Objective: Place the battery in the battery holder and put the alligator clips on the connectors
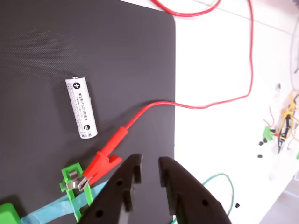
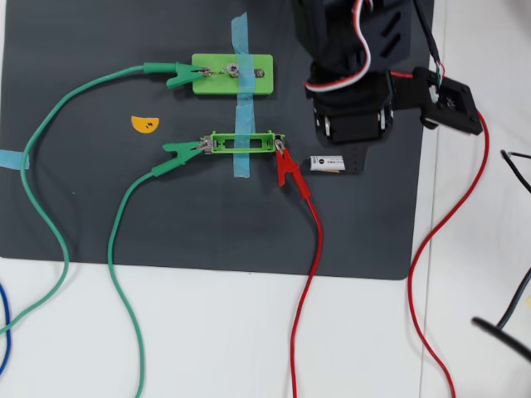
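Observation:
The battery [image 1: 80,108] lies loose on the black mat, white with dark print; in the overhead view the battery [image 2: 329,163] sits just right of the holder, partly under my arm [image 2: 353,91]. The bright-green battery holder [image 2: 245,143] is taped down and its slot holds nothing. A red alligator clip [image 2: 288,168] bites its right tab, and a green clip [image 2: 178,150] its left tab. In the wrist view the red clip [image 1: 103,163] grips the holder's metal connector [image 1: 74,183]. My gripper [image 1: 149,163] hovers open just right of that clip, holding nothing.
A wider green block [image 2: 232,74] at the back carries another green clip [image 2: 178,76]. Blue tape [image 2: 241,99] crosses both green pieces. A yellow half-disc [image 2: 144,123] lies on the mat [image 2: 99,224]. Red wire [image 2: 431,249] loops over the white table; small electronic parts [image 1: 280,126] lie at the right.

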